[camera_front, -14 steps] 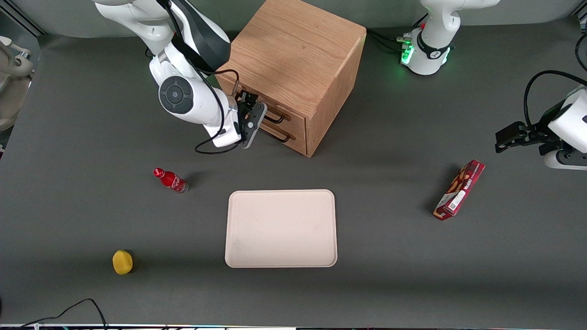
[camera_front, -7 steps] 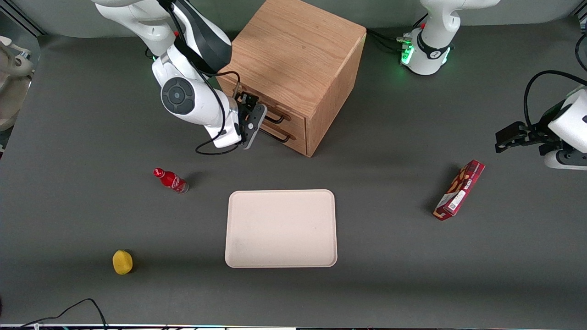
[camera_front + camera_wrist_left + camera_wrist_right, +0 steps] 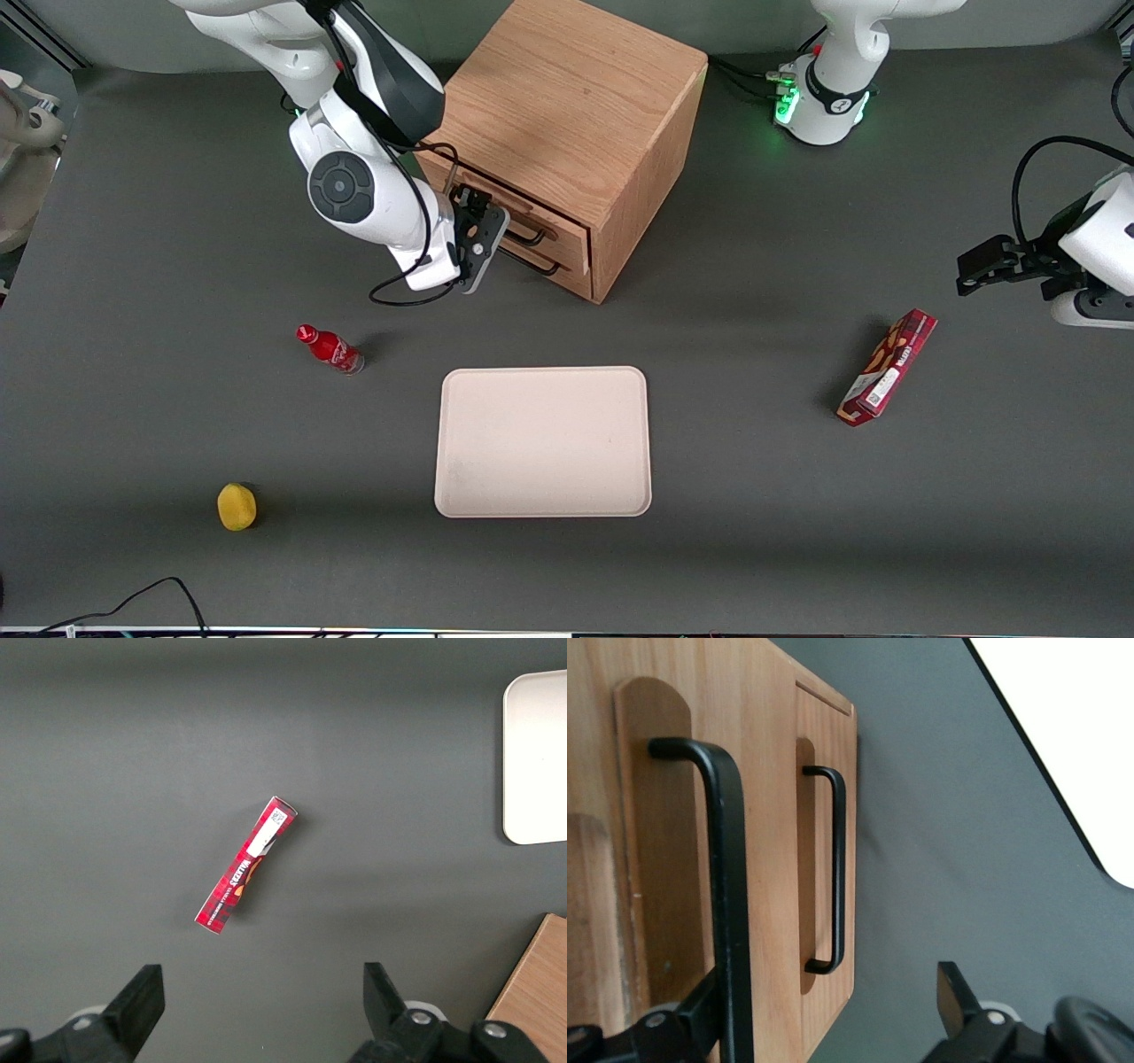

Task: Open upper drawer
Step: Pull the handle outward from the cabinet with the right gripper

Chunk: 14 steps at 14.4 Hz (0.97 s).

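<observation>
The cube-shaped wooden cabinet [image 3: 567, 97] stands at the back of the table. Its upper drawer [image 3: 554, 221] and long black handle [image 3: 530, 234] sit above the bottom drawer's equal handle [image 3: 538, 264]. My right gripper [image 3: 480, 234] is at the drawer fronts, level with the upper handle. In the right wrist view the gripper [image 3: 824, 992] is open. The upper drawer [image 3: 664, 815] is close up, and its handle [image 3: 731, 904] runs between the fingers, right next to one finger [image 3: 695, 1014]. The bottom drawer's handle [image 3: 839, 859] lies beside it, untouched.
A cream tray [image 3: 542, 441] lies nearer the front camera than the cabinet. A red bottle [image 3: 330, 348] and a yellow fruit [image 3: 236, 506] lie toward the working arm's end. A red box [image 3: 888, 367] lies toward the parked arm's end and shows in the left wrist view [image 3: 245, 865].
The gripper and wrist have shifted slightly outward, away from the cabinet. The upper drawer has begun to slide open.
</observation>
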Motion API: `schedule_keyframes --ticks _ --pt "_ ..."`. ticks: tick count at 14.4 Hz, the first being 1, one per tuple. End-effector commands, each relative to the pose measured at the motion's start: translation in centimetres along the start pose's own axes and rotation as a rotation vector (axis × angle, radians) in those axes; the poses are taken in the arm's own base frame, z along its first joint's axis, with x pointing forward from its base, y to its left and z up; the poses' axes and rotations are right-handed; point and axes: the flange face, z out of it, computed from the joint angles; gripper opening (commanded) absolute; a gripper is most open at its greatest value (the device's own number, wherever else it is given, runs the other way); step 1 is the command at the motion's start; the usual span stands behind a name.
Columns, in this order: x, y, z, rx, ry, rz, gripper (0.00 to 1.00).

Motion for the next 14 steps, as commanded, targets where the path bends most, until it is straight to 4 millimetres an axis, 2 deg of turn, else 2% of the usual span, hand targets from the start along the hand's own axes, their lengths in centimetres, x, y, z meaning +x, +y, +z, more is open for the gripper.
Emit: schedule_keyframes --ticks 1,14 --pt "0.1 0.9 -0.1 -0.029 -0.001 -0.008 1.00" --pt "1.1 6.3 -2.0 -0.037 0.011 0.002 1.00"
